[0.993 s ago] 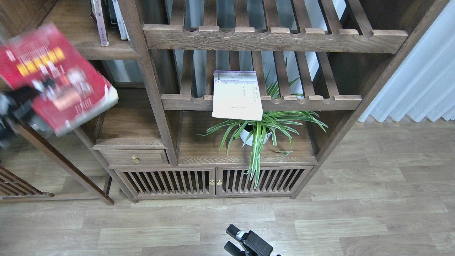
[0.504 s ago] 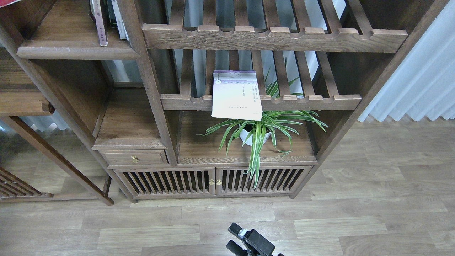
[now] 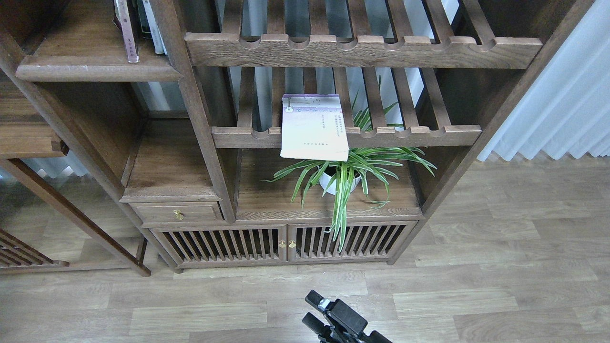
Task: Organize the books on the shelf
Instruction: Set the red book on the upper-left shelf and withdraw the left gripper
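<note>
White book lying on slatted rack, unshelved; some books upright on shelf. Right gripper fingers apart, empty; left unseen.

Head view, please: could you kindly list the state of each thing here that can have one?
White book: lying flat on the slatted rack, front edge overhanging the rail.
Shelved books: standing upright on the solid shelf.
Drawer: closed.
Cabinet doors: closed.
Potted plant: upright, leaves spilling over the doors.
Right gripper: open, holding nothing.
Left gripper: out of view.
</note>
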You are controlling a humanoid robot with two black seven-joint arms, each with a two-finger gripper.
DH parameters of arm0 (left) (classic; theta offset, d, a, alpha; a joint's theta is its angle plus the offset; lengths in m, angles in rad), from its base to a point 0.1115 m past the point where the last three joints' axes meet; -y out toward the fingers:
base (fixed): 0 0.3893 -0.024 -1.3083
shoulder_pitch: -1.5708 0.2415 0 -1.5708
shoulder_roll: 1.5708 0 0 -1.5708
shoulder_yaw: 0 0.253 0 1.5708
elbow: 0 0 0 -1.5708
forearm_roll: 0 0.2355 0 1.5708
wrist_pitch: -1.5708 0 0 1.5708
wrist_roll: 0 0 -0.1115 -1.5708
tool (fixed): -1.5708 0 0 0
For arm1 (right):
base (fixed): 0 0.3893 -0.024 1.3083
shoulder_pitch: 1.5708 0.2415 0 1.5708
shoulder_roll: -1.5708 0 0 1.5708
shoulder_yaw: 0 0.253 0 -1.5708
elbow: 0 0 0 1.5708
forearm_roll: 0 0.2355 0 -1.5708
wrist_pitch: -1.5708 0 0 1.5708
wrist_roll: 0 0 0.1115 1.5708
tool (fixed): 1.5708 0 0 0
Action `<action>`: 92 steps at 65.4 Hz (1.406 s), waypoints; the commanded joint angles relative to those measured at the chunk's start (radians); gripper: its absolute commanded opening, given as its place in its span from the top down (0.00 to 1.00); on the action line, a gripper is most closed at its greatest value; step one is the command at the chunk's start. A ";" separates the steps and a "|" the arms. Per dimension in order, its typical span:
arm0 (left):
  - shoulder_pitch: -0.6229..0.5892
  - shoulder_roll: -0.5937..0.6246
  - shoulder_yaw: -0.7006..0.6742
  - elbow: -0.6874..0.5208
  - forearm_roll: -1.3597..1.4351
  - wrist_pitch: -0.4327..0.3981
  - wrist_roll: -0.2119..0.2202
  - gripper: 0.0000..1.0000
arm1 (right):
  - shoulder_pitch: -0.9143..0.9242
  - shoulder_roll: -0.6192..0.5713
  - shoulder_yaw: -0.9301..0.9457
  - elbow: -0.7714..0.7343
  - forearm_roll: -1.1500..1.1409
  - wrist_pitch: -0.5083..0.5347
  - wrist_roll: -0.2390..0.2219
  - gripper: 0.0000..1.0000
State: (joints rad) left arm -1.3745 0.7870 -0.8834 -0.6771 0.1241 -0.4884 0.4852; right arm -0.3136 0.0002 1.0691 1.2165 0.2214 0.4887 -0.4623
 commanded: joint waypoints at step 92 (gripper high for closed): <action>-0.031 -0.375 0.078 0.151 0.289 0.162 -0.679 0.00 | 0.150 0.000 -0.005 0.008 0.065 0.000 0.169 0.02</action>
State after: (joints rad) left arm -1.4313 0.3320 -0.7818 -0.3710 0.4206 -0.3323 -0.2053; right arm -0.1641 0.0001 1.0647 1.2243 0.2859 0.4887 -0.2932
